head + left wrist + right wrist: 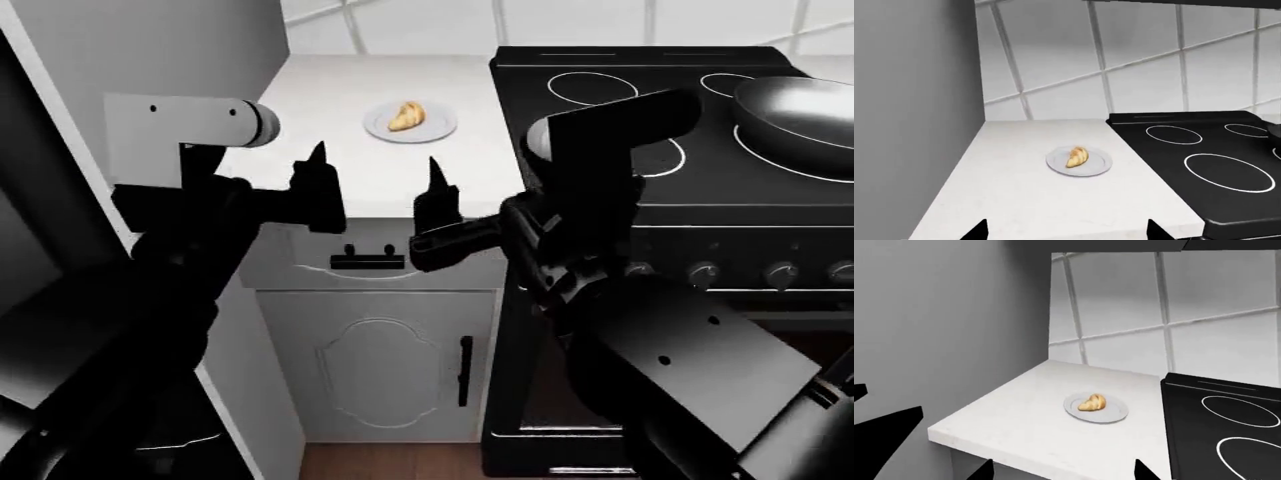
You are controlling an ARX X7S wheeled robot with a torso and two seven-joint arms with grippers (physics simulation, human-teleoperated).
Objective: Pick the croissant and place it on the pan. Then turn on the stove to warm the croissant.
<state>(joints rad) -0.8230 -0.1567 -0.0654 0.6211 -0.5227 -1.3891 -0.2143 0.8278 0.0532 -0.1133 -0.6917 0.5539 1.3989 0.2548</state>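
Note:
The golden-brown croissant [1077,156] [407,116] [1093,403] lies on a small white plate [1054,163] on the white counter, just left of the black stove [694,190] [1201,150]. The glossy black pan [801,110] sits on the stove's right side; its handle is out of view. My left gripper [1066,232] is open and empty, its tips over the counter's front edge, short of the plate. My right gripper [1062,471] is also open and empty, lower and further back, in front of the counter edge. Stove knobs [703,272] line the front panel.
A tall grey cabinet side [914,100] walls off the counter [320,100] on the left, and tiled wall [1134,50] closes the back. Below the counter are a drawer handle [367,261] and a white cabinet door [380,370]. Both arms crowd the space before the counter.

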